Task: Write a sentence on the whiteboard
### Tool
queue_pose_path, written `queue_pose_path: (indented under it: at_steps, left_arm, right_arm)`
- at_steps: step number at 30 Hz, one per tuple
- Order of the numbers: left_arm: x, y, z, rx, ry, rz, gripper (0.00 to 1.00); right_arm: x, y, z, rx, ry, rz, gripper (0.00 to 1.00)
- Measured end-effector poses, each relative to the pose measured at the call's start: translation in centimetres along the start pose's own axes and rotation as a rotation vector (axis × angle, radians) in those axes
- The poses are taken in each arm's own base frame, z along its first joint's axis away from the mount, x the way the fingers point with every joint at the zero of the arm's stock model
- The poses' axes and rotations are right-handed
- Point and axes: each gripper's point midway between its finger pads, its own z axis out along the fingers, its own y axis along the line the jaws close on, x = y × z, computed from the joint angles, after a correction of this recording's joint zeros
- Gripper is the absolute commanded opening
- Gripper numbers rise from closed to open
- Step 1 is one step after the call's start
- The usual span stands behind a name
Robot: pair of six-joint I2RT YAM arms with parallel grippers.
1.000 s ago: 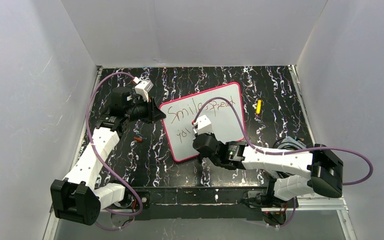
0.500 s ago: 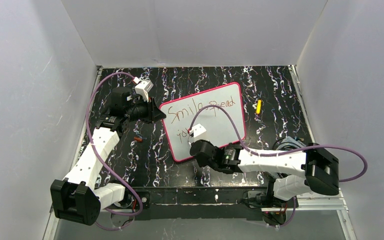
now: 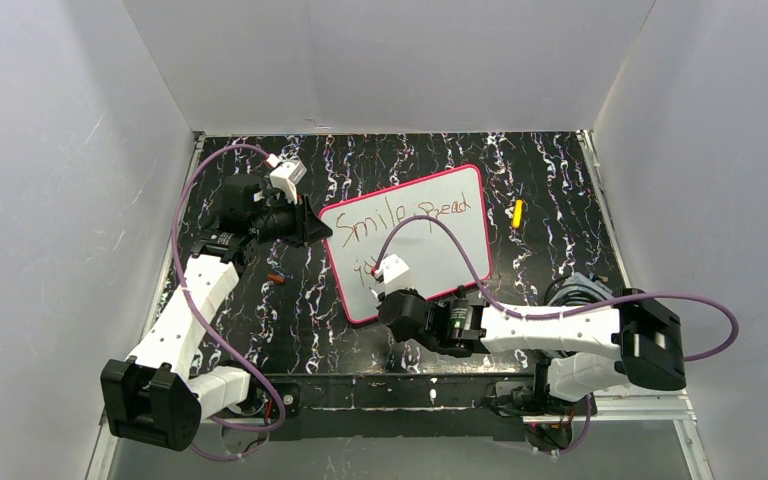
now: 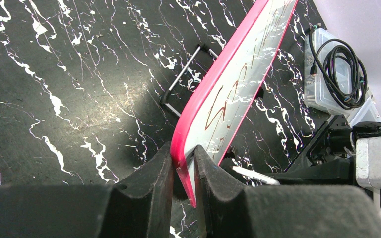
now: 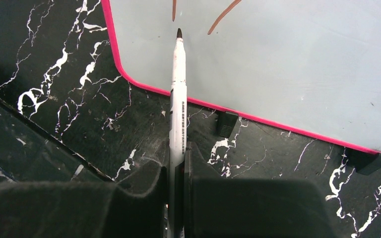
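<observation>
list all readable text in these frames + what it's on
"Smile spread": handwritten top line on the whiteboard.
Second line: only its start shows, not legible; the rest sits behind the right arm's camera.
Marker: small black print along the barrel, too small to read.

Left arm (image 3: 185,310) reaches forward, left gripper (image 4: 182,159) pinching the board (image 4: 230,89) edge. Right arm (image 3: 550,328) lies low, stretched leftward (base at right), right gripper (image 5: 177,153) clamped on a pen (image 5: 177,89).
</observation>
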Motion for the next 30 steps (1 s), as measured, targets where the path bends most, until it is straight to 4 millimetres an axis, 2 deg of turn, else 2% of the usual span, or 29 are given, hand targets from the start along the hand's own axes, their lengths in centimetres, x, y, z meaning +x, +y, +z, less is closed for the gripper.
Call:
queue_pose_path:
  at_steps: [10,23,30]
  left_arm:
    - [0.0,0.0,0.0,0.0,0.0,0.0,0.0]
    - [0.0,0.0,0.0,0.0,0.0,0.0,0.0]
    - [0.0,0.0,0.0,0.0,0.0,0.0,0.0]
  right_arm:
    - [0.8,-0.2,1.1,0.026,0.018,-0.044,0.01]
    - [-0.7,0.8,1.6,0.011,-0.019,-0.062,0.01]
    - [-0.1,0.9,2.3,0.021,-0.004,-0.077,0.01]
